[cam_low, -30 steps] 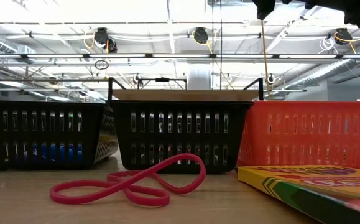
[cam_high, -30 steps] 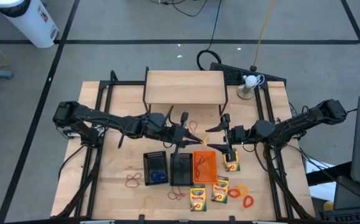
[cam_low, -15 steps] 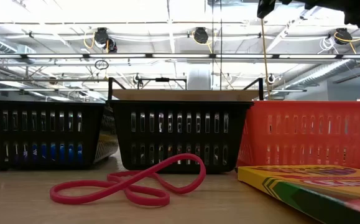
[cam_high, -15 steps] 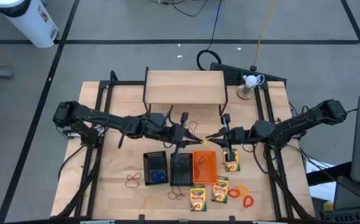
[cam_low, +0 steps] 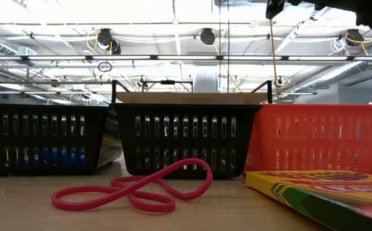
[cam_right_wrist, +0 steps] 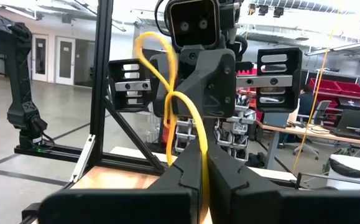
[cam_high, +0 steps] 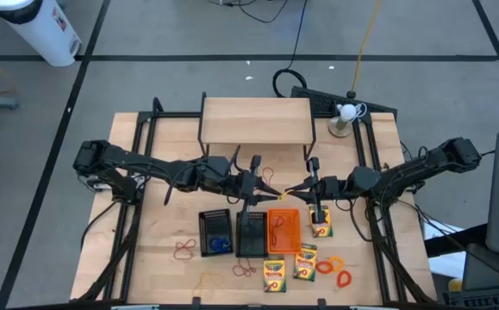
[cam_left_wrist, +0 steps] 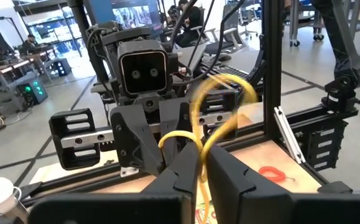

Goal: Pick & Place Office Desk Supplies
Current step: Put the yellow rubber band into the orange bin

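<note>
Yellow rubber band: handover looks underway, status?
Right gripper shut on yellow rubber band, left gripper opening, mid-air above orange tray. Nothing blocking.

No word, number or brand except "Crayola" can be read with certainty. The crayon box (cam_low: 320,187) nearest the low camera carries a printed band along its top edge, but it lies at too flat an angle to make out the letters. From above, the other crayon boxes (cam_high: 274,274) show "Crayola" lettering and yellow and green patches. The white canister (cam_high: 38,30) on the floor beyond the table has a small red mark and some dark print, too small to read.
</note>
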`<state>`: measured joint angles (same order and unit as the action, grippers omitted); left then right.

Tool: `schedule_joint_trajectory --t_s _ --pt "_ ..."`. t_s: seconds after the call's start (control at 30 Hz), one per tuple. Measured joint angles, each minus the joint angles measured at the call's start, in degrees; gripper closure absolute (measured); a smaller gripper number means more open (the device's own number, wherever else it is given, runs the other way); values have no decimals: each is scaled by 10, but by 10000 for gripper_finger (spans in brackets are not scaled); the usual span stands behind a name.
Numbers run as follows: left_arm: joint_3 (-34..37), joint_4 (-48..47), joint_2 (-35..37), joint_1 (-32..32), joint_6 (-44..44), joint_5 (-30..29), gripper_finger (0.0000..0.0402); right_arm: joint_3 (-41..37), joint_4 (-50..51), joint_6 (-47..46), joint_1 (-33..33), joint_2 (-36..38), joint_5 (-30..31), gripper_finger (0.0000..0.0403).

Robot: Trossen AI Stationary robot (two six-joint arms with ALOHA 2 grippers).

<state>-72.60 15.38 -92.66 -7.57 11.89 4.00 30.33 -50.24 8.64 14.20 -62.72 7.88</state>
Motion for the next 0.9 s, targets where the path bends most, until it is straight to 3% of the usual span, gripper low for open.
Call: schedule_joint_trajectory --t_s 0.57,0.9 --pt "-1 -7 9 1 2 -31 212 0 4 0 0 0 0 403" --pt "-1 -135 56 -10 -37 -70 149 0 81 -3 0 42 56 403"
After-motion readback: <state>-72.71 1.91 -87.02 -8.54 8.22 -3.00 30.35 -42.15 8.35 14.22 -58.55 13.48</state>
